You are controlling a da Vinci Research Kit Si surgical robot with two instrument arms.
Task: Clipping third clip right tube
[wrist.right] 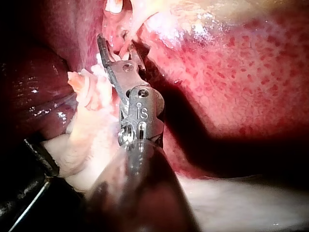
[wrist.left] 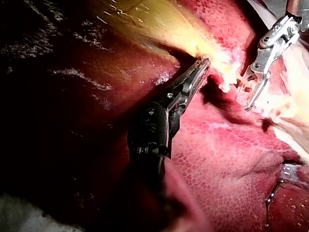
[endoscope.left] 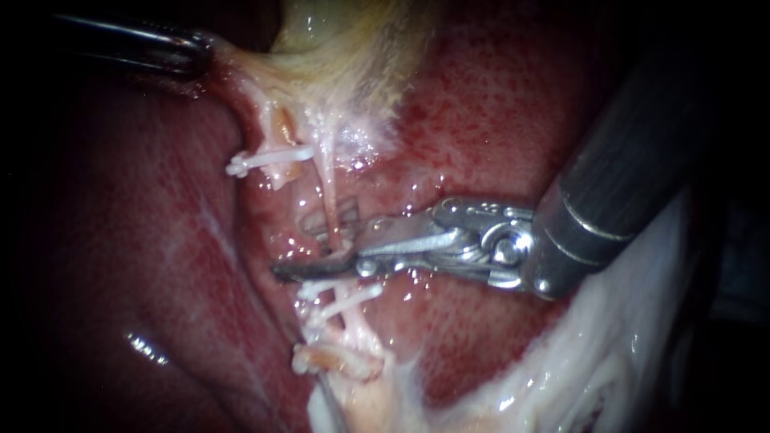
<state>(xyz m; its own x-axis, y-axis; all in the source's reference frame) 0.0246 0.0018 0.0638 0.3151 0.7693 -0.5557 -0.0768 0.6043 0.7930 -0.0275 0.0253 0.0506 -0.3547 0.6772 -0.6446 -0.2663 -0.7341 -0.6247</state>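
On slick thin tube [endoscope.left: 327, 186]: white clips [endoscope.left: 353, 298]

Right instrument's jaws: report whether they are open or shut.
Open: in the endoscope view a gap shows between the jaws of the right instrument, and the right tube runs down through that gap.

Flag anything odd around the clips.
Nothing damaged or spilled. Only oddity: the two white clips below the right instrument lie splayed, not parallel. Its jaws stand open around the tube; the left instrument grips the gallbladder.

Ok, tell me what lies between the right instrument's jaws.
The thin right tube crosses between the right instrument's open jaws; the endoscope view shows it.
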